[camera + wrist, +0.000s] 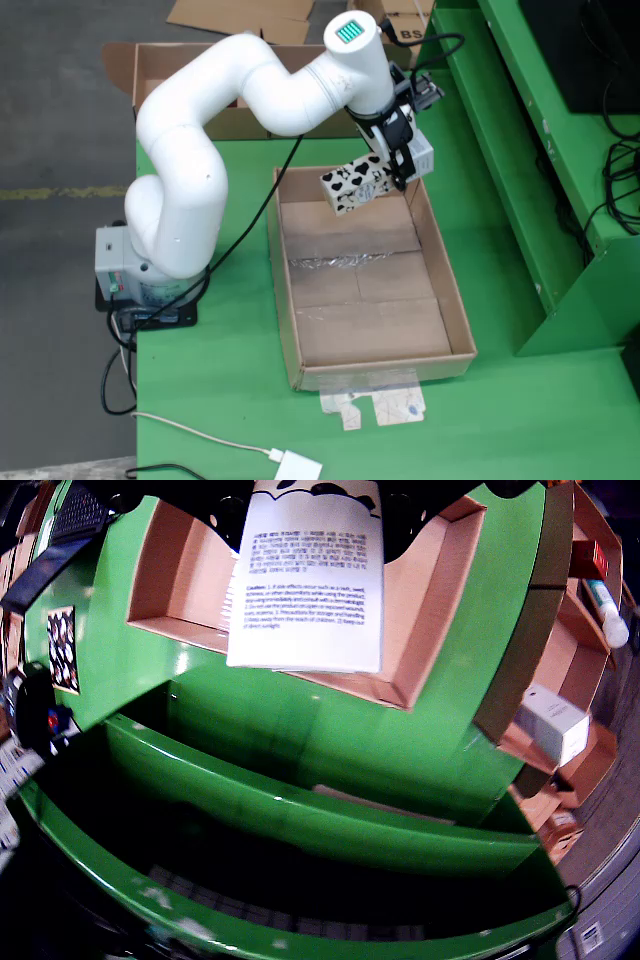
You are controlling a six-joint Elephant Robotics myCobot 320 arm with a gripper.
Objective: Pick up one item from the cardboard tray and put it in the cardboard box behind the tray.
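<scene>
My gripper [397,165] is shut on a white box with black cow-like patches [355,183] and holds it tilted in the air over the far end of the cardboard tray [283,290]. The tray's floor shows only bare cardboard and tape. Behind the tray, at the far left of the fixed view, an open cardboard box [160,70] lies partly hidden by my arm. In the wrist view the held box [310,590] fills the top centre with its printed-text face toward the camera. The tray [400,692] lies beneath it.
The arm's base [150,275] stands at the green table's left edge with cables around it. A white adapter [298,467] lies at the front. A green raised frame [520,150] runs along the right. The cardboard box [560,670] behind the tray holds a white carton [553,723] and other items.
</scene>
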